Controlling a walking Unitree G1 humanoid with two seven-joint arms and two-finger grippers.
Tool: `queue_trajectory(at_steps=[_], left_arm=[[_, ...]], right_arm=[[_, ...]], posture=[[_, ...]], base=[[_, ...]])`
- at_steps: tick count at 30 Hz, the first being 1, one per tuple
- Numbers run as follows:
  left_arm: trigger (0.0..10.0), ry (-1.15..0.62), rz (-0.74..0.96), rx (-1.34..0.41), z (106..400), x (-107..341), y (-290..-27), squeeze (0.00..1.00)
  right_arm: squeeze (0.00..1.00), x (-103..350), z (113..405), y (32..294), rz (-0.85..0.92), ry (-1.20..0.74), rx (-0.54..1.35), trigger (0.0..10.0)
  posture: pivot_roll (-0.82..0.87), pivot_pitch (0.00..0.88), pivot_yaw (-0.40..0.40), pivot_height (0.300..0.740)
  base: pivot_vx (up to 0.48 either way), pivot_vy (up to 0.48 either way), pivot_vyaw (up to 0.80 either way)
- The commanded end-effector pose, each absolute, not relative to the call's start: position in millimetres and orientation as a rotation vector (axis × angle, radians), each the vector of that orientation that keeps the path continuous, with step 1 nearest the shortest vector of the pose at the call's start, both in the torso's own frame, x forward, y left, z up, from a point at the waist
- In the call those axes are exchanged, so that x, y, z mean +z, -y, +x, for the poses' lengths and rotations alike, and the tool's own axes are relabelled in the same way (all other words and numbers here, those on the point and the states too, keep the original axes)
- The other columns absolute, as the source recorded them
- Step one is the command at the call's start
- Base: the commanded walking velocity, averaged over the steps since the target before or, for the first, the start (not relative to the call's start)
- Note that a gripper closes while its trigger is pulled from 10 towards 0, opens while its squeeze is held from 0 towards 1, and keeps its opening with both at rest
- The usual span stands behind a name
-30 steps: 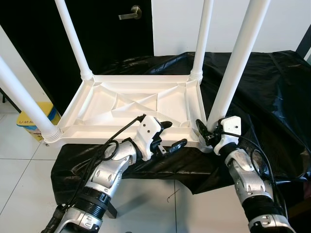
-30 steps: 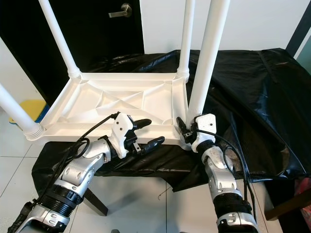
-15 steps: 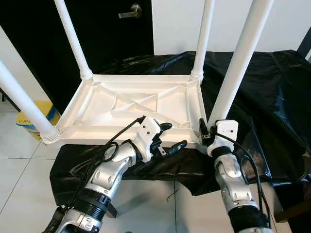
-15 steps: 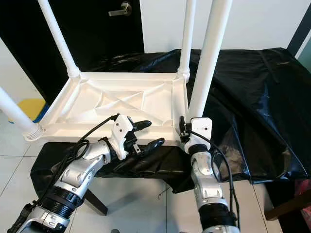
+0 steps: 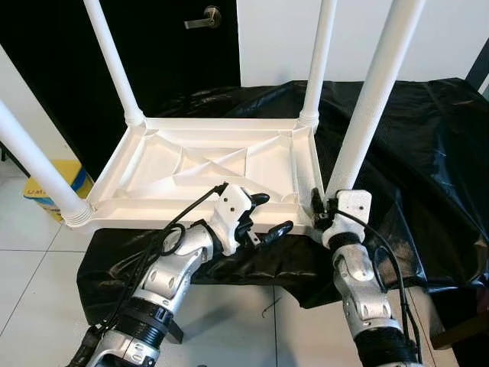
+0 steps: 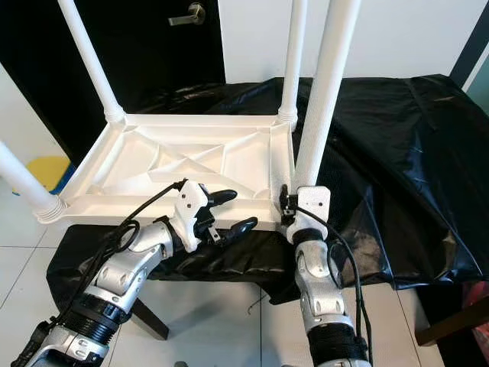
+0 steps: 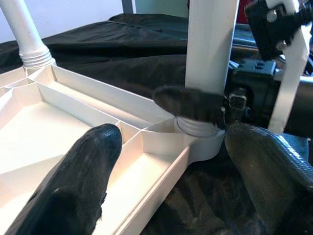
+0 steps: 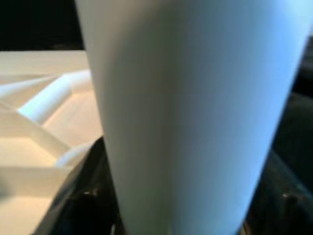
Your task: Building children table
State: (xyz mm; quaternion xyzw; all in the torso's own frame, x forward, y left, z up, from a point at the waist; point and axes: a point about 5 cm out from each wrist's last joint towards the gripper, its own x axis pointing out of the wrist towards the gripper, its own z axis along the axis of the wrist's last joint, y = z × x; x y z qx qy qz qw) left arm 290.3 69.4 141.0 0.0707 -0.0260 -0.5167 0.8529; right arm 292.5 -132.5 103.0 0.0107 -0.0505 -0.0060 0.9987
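Over the last second the right hand (image 5: 322, 216) had been drawn in against the base of the near-right leg (image 5: 368, 107), its forearm swung from an outward slant to almost straight beneath the socket; a tightening turn was judged under way. The right hand was clenched around that leg. The left hand (image 5: 266, 215) was spread, released, astride the tabletop's near rim. The tabletop (image 5: 183, 164) lay upside down on the black-draped bench (image 5: 428, 153), white and ribbed, four legs standing up.

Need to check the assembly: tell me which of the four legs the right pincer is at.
The near right leg: the right pincer sits at its base on the tabletop corner. The other three stand untouched.
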Motion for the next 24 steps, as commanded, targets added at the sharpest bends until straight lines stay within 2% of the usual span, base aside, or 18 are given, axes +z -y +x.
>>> queue_trajectory(at_steps=[1, 13, 14, 19, 20, 24], left_arm=[[10.0, 0.049, 0.161, -1.086, 289.6, 140.1, -72.5, 0.00], [10.0, 0.049, 0.168, -1.097, 290.3, 141.2, -71.7, 0.00], [10.0, 0.047, 0.169, -1.101, 290.0, 141.1, -71.4, 0.00], [10.0, 0.044, 0.173, -1.111, 289.2, 140.4, -70.7, 0.00], [10.0, 0.041, 0.182, -1.118, 288.6, 139.8, -70.2, 0.00], [10.0, 0.043, 0.189, -1.123, 287.9, 140.3, -70.0, 0.00]], right_arm=[[1.00, 99.2, 291.6, 132.0, 0.029, 0.080, -0.003, 10.0], [1.00, 108.3, 290.2, 142.9, 0.007, 0.119, 0.136, 10.0], [0.00, 109.8, 290.6, 144.9, -0.001, 0.125, 0.176, 10.0], [0.00, 112.2, 292.9, 148.1, -0.022, 0.129, 0.274, 10.0], [0.00, 112.5, 294.4, 148.2, -0.050, 0.131, 0.370, 10.0], [0.00, 111.6, 300.9, 150.0, -0.068, 0.115, 0.489, 10.0]], posture=[[-0.13, 0.000, 0.027, 0.740], [-0.14, 0.000, 0.035, 0.740], [-0.14, 0.000, 0.038, 0.740], [-0.15, 0.000, 0.038, 0.740], [-0.15, 0.000, 0.038, 0.740], [-0.14, 0.000, 0.046, 0.740]], base=[[0.000, 0.000, 0.00], [0.000, 0.000, 0.00], [0.000, 0.000, 0.00], [0.000, 0.000, 0.00], [0.000, 0.000, 0.00], [0.000, 0.000, 0.00]])
